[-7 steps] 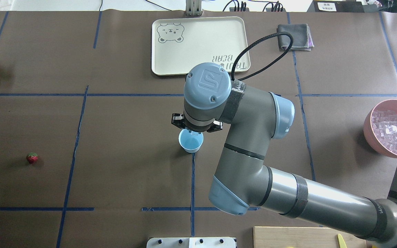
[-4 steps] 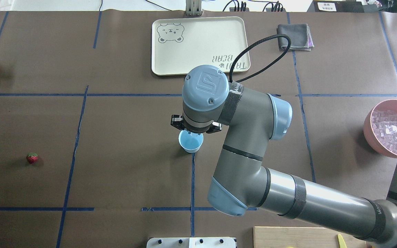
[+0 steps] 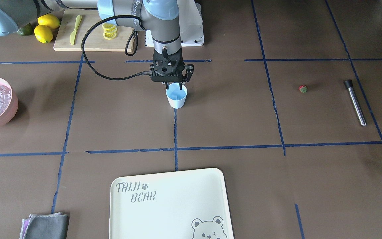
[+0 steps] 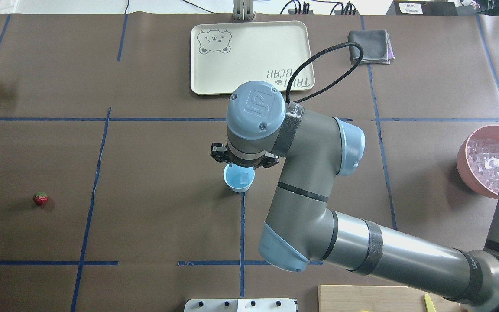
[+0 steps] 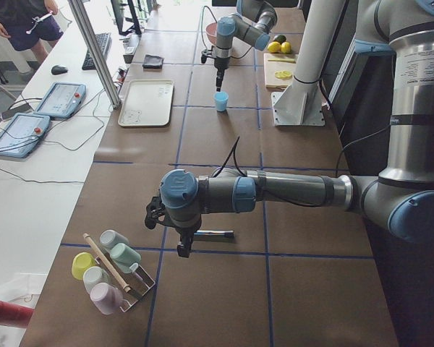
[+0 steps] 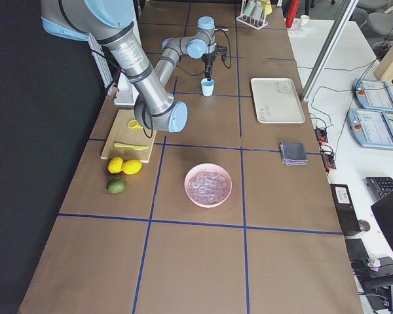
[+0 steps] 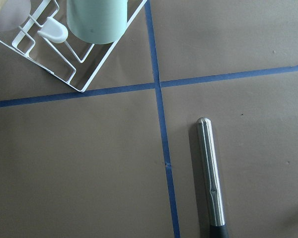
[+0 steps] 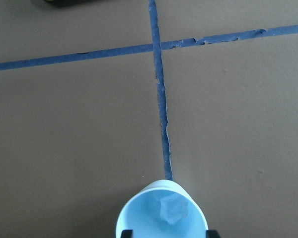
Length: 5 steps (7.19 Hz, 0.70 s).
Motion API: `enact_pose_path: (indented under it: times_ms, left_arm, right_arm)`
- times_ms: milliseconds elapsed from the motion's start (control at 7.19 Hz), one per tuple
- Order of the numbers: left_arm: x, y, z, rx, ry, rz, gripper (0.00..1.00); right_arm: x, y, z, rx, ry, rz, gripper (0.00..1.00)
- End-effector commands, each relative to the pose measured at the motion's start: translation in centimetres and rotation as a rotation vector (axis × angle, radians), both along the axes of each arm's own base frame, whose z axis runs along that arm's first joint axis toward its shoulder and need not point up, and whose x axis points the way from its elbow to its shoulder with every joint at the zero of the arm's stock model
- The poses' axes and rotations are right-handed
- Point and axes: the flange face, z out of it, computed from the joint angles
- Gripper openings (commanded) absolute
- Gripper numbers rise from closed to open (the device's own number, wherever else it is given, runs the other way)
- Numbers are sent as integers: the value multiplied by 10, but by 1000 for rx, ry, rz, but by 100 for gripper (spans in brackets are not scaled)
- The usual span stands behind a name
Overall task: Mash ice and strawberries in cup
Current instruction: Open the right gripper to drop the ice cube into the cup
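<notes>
cup [image 3: 177, 99] is looking like smooth plastic | rod [image 7: 210, 168] is shining like metal | table [image 3: 227, 109] is looking dull and papery | board [image 3: 95, 44] is looking woody

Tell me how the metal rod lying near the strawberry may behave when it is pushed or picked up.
The metal rod is a round cylinder lying flat on the table, so a sideways push would probably roll it. Its surface looks polished and smooth, so it may slip in a pinch grasp. It looks like solid metal, so it is likely stiff and rather heavy for its size.

Overhead, front views oppose; share cup [image 4: 232, 180].
</notes>
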Motion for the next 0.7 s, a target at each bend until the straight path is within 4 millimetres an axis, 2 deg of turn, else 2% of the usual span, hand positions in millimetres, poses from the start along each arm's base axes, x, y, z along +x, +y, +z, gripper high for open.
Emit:
enact_pose_path:
  times_ms: [0,557]
  left_arm:
    - [0,0,0,0,0,0,100]
    - [-2,0,-1,3,-2,-3,100]
  right_arm:
    - [0,0,0,0,0,0,99]
    - [10,0,-11,38,-16,21,100]
